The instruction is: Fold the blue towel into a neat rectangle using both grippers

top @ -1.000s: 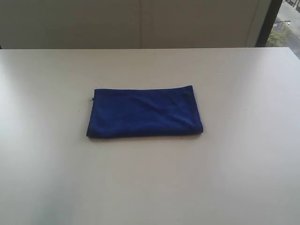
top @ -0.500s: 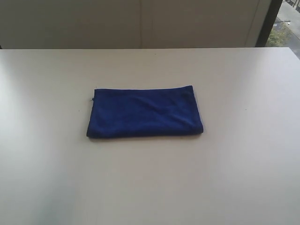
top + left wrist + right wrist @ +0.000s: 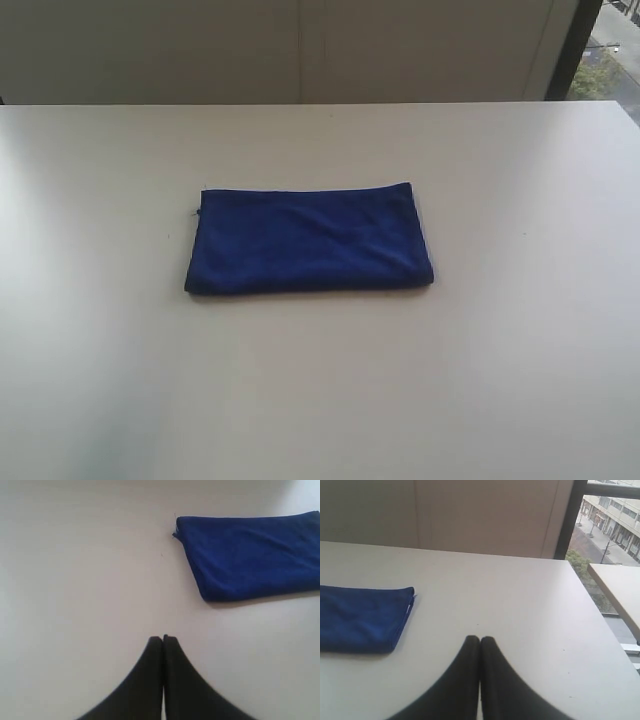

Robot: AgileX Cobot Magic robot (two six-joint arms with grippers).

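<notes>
Towel (image 3: 308,240), deep blue, lies folded in a flat rectangle near the middle of the table (image 3: 520,380), with a few soft creases across its top. Your left gripper (image 3: 163,639) is closed on nothing, fingers pressed together, apart from the cloth's left end. Your right gripper (image 3: 480,639) is closed and empty too, off its right end.

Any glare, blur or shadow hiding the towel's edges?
Exterior view: blue towel edges distinct, thin shadow at its lower edge. Left wrist view: left gripper blurred, towel edges clear. Right wrist view: right gripper blurred, window bright, towel unaffected.
</notes>
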